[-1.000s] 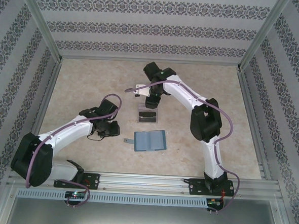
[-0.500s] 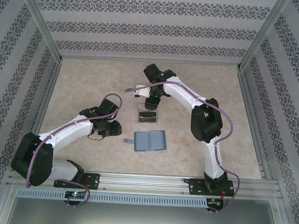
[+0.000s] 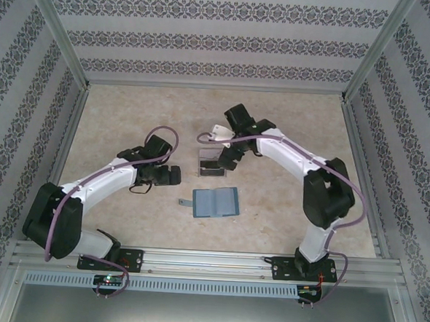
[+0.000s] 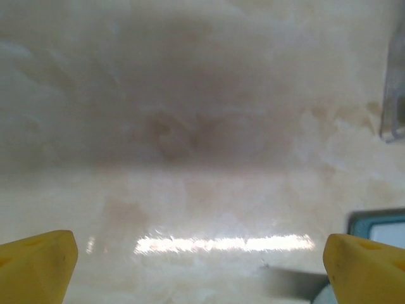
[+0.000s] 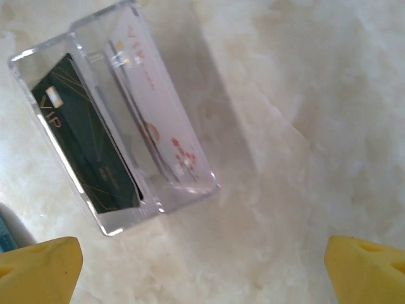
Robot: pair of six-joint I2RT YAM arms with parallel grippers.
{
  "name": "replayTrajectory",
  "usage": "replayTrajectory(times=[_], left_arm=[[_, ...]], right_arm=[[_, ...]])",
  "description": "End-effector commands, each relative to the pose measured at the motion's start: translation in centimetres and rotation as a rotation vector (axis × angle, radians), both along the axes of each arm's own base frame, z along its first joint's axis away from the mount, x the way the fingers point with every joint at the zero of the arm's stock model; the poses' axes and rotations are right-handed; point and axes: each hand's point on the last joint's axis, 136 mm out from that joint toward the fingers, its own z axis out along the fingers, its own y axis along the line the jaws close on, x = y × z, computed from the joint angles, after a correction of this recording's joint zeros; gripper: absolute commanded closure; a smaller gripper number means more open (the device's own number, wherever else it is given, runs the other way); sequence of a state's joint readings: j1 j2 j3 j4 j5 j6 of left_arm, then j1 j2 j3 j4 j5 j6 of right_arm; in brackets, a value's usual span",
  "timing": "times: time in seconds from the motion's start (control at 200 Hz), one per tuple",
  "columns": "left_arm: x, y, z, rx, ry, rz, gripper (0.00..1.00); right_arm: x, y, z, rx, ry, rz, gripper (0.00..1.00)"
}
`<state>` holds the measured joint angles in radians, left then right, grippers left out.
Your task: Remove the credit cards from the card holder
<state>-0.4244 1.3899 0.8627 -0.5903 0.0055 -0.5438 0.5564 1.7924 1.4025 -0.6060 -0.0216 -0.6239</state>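
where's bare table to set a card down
Bare: the beige marble table beyond the clear plastic box up to the back wall, and right of the teal-blue folding wallet. Crowded: the centre, where left tool and right tool flank the box, by the wallet.

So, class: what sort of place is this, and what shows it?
Probably a robot test cell, not a home: a left arm and right arm bolted to a rail, an aluminium frame, and patterned walls boxing in a table.

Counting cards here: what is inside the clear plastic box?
A dark VIP card and a white card with red print sit in the clear box. Their back faces are covered.
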Motion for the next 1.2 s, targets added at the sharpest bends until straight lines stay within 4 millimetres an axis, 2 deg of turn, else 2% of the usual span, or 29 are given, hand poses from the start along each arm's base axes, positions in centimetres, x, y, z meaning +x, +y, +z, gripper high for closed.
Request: replayTrajectory(times=[0.0,0.21,0.295,0.435,0.59,0.704,0.844,0.919,1.049,1.104,1.194], left_arm=[[2.1,2.4,1.3,0.137,-0.078,0.007,0.00],[4.1,7.1,3.3,0.356,-0.209,0.065,0.00],[4.7,9.3,3.9,0.441,-0.263,0.121,0.00],[5.3,12.7,4.1,0.510,-0.315,0.214,0.00],[6.7,15.0,4.0,0.566,-0.378,0.237,0.00],[7.8,16.2,4.0,0.601,-0.445,0.245,0.00],[9.1,16.9,3.0,0.520,-0.563,0.256,0.00],[9.6,16.8,2.6,0.478,-0.628,0.243,0.00],[10.5,16.5,3.3,0.412,-0.724,0.219,0.00],[10.8,16.5,3.7,0.388,-0.767,0.218,0.00],[11.0,16.2,3.4,0.323,-0.801,0.219,0.00]], right_arm=[[1.2,-2.4,0.5,0.025,-0.090,-0.143,0.02],[1.9,-8.4,1.0,0.097,-0.208,-0.385,0.02],[2.1,-11.5,0.5,0.136,-0.237,-0.515,0.02],[2.0,-16.6,-0.3,0.219,-0.289,-0.710,0.02],[1.7,-20.3,-0.4,0.375,-0.368,-0.841,0.02],[1.9,-21.8,0.2,0.492,-0.455,-0.892,0.02],[2.2,-22.9,-0.2,0.553,-0.491,-0.950,0.02],[2.4,-23.2,-0.3,0.557,-0.492,-0.967,0.02],[2.1,-23.3,0.7,0.630,-0.550,-0.980,0.02],[1.9,-23.0,0.3,0.648,-0.576,-0.956,0.02],[2.0,-23.6,-0.3,0.652,-0.595,-0.988,0.02]])
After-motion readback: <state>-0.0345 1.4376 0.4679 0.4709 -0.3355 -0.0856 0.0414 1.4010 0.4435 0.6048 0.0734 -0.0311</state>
